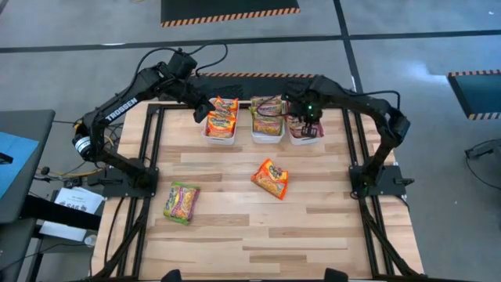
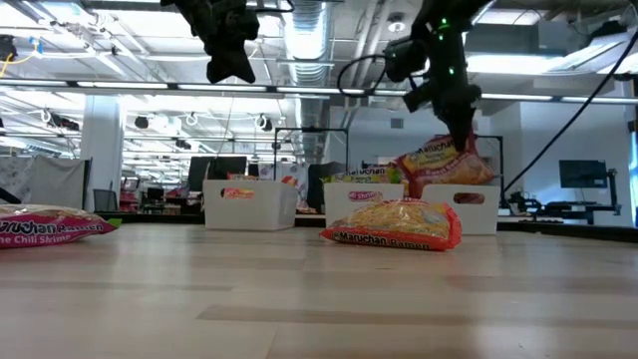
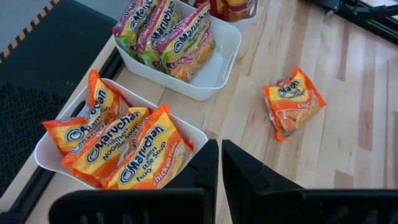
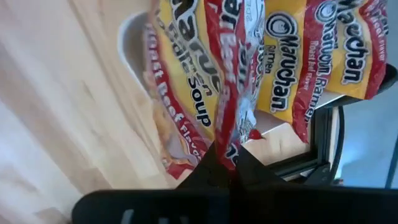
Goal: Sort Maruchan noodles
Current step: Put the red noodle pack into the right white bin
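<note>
the right hand [image 1: 307,124] hangs over the right-most white plastic bin [image 1: 305,139] at the far edge of the pale wooden table [image 1: 235,243], its fingers pinched on the edge of a red-and-yellow crinkly ramen packet [image 4: 217,81]; the packet dangles just above that bin, which already carries other red-printed packets [image 4: 323,56], so the hold looks meant to bring it in from above and drop it among its own kind; in the low view the held packet [image 2: 444,160] sits tilted over the bin's rim, not yet released.

the left hand [image 1: 202,110] hovers near the left white bin [image 3: 46,152] with its fingers pressed together on nothing; that bin holds orange-and-yellow packets [image 3: 124,149] stood on edge, and the middle white bin [image 3: 221,53] holds the green-and-pink ones [image 3: 168,34], likewise upright, probably so more can be packed in.

two packets lie loose and flat on the table, well apart from the bins: an orange one [image 1: 270,178] near the middle and a green-and-pink one [image 1: 182,202] toward the left near side; judging by colour, the orange belongs in the left bin and the green in the middle, so the sort seems mostly done with these two and the held one left.
</note>
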`<state>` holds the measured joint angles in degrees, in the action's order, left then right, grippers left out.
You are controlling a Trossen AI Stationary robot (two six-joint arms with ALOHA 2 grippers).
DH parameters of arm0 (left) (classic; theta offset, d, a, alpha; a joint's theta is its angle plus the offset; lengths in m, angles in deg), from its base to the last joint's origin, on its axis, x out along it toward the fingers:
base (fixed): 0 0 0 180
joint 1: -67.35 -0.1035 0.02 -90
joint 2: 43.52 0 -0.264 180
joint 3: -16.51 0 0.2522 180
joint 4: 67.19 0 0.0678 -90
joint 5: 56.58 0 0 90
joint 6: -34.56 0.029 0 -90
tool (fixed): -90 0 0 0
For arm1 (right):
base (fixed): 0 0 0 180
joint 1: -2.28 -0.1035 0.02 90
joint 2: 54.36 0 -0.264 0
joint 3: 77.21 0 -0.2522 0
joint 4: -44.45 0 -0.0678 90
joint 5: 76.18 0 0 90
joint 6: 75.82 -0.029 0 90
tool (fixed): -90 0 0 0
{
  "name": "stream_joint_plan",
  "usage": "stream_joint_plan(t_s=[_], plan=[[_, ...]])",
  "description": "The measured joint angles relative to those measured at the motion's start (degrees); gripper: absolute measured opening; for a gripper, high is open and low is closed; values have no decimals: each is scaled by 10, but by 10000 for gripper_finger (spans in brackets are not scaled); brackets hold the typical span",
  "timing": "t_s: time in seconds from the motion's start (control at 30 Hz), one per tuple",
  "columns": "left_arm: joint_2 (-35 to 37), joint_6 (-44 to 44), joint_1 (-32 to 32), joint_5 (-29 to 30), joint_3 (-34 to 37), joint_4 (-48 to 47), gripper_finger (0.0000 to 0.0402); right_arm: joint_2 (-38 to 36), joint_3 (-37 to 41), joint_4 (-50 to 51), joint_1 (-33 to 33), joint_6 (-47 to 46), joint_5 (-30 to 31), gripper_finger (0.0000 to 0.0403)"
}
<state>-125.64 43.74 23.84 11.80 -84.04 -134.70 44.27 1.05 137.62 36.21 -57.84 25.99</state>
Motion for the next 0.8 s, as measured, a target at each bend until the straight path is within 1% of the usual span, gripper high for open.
stream_joint_plan(t_s=[0.1,0.4,0.53,0.67,0.8], plan=[[0,-3,0,0,0,0,6,0,23,-25,0,-1,4,4],[0,-19,0,0,0,4,6,0,62,-92,5,-14,20,4],[0,-39,0,0,0,7,6,0,67,-114,7,10,57,6],[0,-45,0,0,0,8,6,0,67,-125,9,7,45,19],[0,-45,0,0,0,8,6,0,67,-115,9,-2,23,48]])
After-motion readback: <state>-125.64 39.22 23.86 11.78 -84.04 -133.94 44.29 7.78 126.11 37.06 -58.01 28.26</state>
